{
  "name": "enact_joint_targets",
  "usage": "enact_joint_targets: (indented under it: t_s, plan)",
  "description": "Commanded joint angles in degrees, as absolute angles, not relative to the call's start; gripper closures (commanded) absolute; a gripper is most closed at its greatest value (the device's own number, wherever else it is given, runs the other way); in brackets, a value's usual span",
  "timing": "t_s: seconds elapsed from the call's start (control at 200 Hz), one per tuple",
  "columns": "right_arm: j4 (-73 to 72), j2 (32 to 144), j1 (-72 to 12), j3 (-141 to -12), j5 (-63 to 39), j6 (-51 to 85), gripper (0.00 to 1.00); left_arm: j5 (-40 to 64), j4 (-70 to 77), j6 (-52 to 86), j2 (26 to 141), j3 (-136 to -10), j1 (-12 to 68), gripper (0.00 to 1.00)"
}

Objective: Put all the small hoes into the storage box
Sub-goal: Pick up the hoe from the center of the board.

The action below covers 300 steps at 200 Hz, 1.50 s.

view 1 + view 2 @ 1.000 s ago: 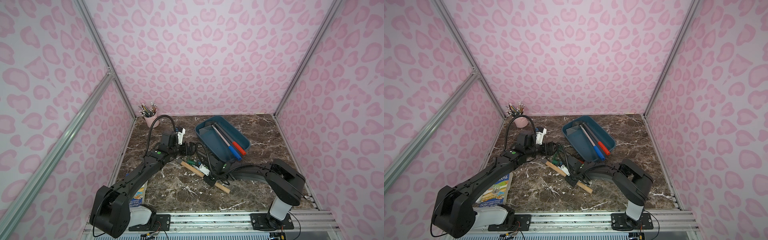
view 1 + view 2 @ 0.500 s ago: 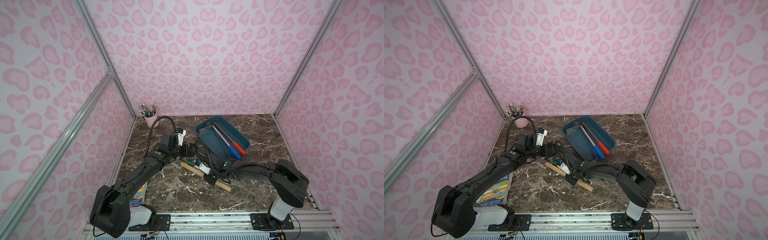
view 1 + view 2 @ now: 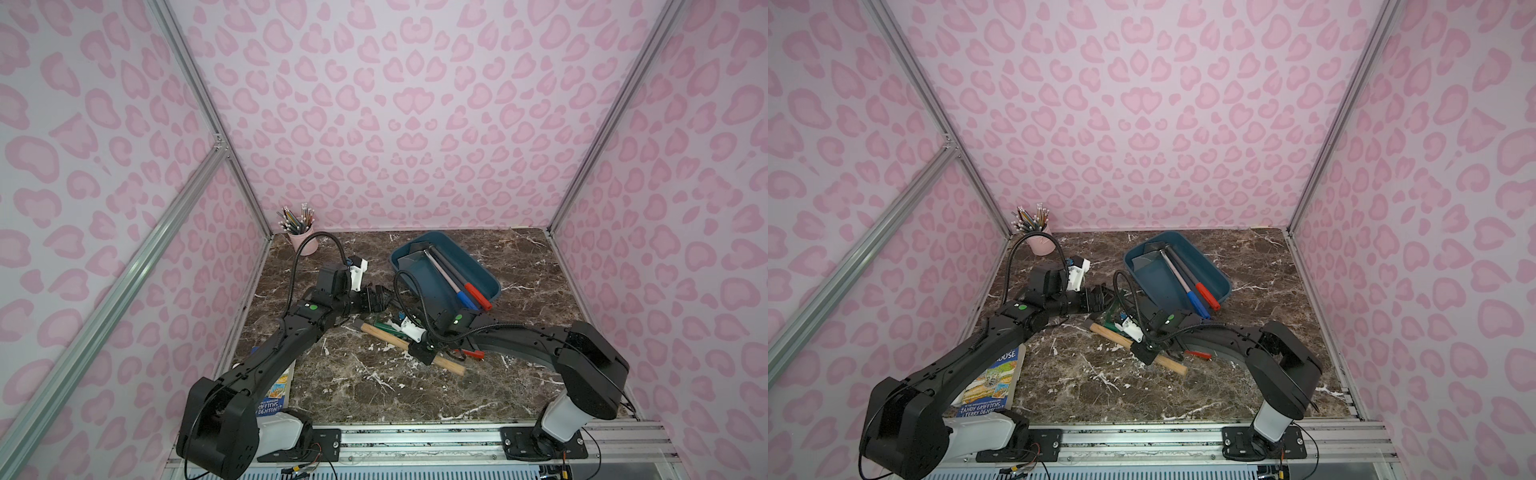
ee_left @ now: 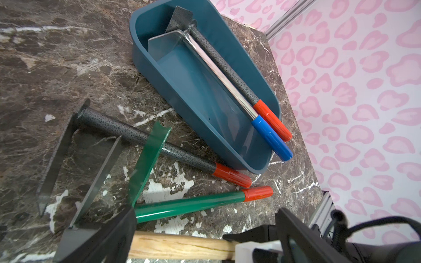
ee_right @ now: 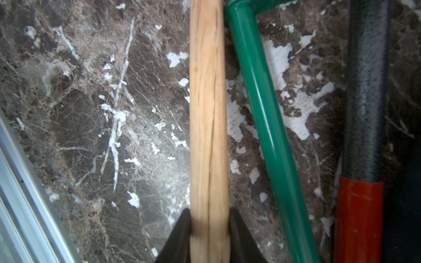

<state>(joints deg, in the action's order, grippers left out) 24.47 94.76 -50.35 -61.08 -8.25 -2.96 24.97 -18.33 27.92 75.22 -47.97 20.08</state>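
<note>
The small hoe (image 4: 145,141), with a dark grey shaft and a red handle end, lies on the marble beside the storage box (image 4: 173,95). In the right wrist view the hoe (image 5: 366,91) runs along the frame's edge. The blue storage box (image 3: 478,266) (image 3: 1154,278) holds a similar grey, red-handled tool (image 4: 227,75). My right gripper (image 5: 209,218) (image 3: 424,353) is shut on the hammer's wooden handle (image 5: 208,102). My left gripper (image 4: 205,241) (image 3: 380,299) hangs open over the tool heads and grips nothing.
A green-shafted tool (image 4: 189,202) lies between the hammer (image 3: 386,337) and the hoe. A chrome, blue-handled tool (image 4: 218,75) is in the box. A pink pencil cup (image 3: 305,243) stands at the back left. A book (image 3: 992,382) lies under the left arm.
The right arm has risen slightly, still gripping the hammer handle. The left arm has barely moved.
</note>
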Motion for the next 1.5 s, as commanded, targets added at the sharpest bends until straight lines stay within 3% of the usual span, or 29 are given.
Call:
enact_joint_targets:
  t_s: [0.0,1.495]
  plan:
    - [24.42,93.82,-49.81,-62.43,-9.03,-2.47,1.0,26.6,-17.07,29.07,74.71,-48.08,19.96,0.01]
    - [26.09,92.99,-47.63,-66.49,-10.63,0.43,1.0,39.64,-3.3,48.39,66.28,-29.85,19.79,0.02]
